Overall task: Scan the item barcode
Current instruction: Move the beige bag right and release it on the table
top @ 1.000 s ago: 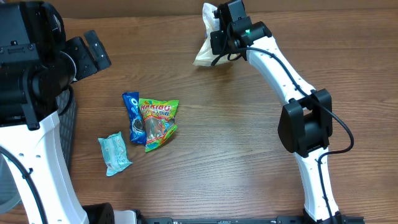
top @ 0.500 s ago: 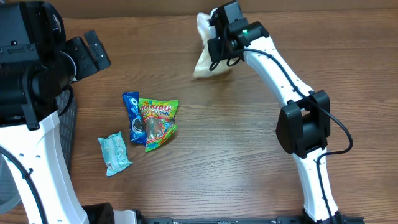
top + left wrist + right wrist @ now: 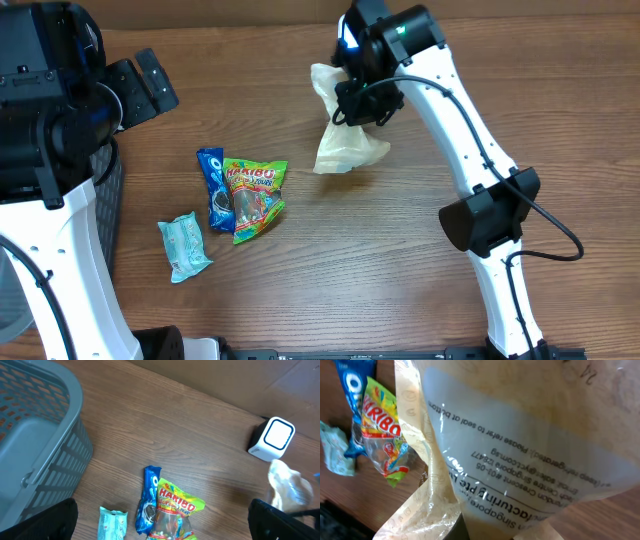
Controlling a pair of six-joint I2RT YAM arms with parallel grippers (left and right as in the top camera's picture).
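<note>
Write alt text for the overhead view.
The right arm's fingers hold a cream plastic bag over a wooden table. Left of it lie an Oreo pack, a Haribo bag and a light-blue packet.

- Pale, crinkled, translucent packet [image 3: 347,150] with printed lettering, clamped in my right fingers [image 3: 487,532] and drooping from them.
- Small white box scanner [image 3: 272,437], upright on the desk, well beyond my left fingers [image 3: 282,520].
</note>
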